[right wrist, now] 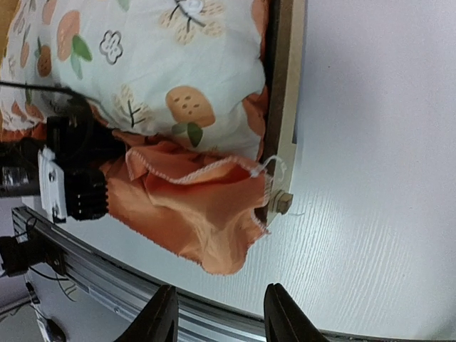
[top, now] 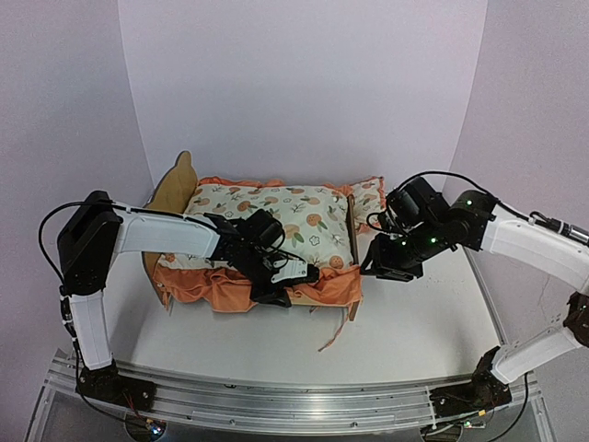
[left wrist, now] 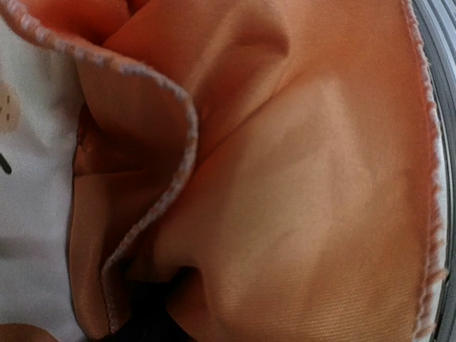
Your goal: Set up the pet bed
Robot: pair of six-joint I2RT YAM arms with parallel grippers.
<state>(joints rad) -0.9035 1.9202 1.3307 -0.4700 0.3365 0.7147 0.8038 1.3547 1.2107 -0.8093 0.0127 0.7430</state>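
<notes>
The pet bed stands mid-table, its plywood headboard (top: 175, 189) on the left and its footboard (top: 353, 241) on the right. The fruit-print mattress cushion (top: 276, 216) lies in it, and its orange ruffle (top: 221, 285) spills over the front side. My left gripper (top: 283, 278) is at that front ruffle. The left wrist view is filled by orange ruffle (left wrist: 299, 178), so its fingers are hidden. My right gripper (top: 382, 262) is open and empty beside the footboard (right wrist: 281, 92), over the table, with both fingertips (right wrist: 160, 317) showing. The small pillow (top: 368, 195) lies at the back right.
An aluminium rail (top: 294, 401) runs along the near table edge and also shows in the right wrist view (right wrist: 107, 292). A loose orange thread (top: 333, 336) hangs from the ruffle's front right corner. A bolt (right wrist: 283, 202) sticks out of the footboard leg. White backdrop walls close in the back and sides.
</notes>
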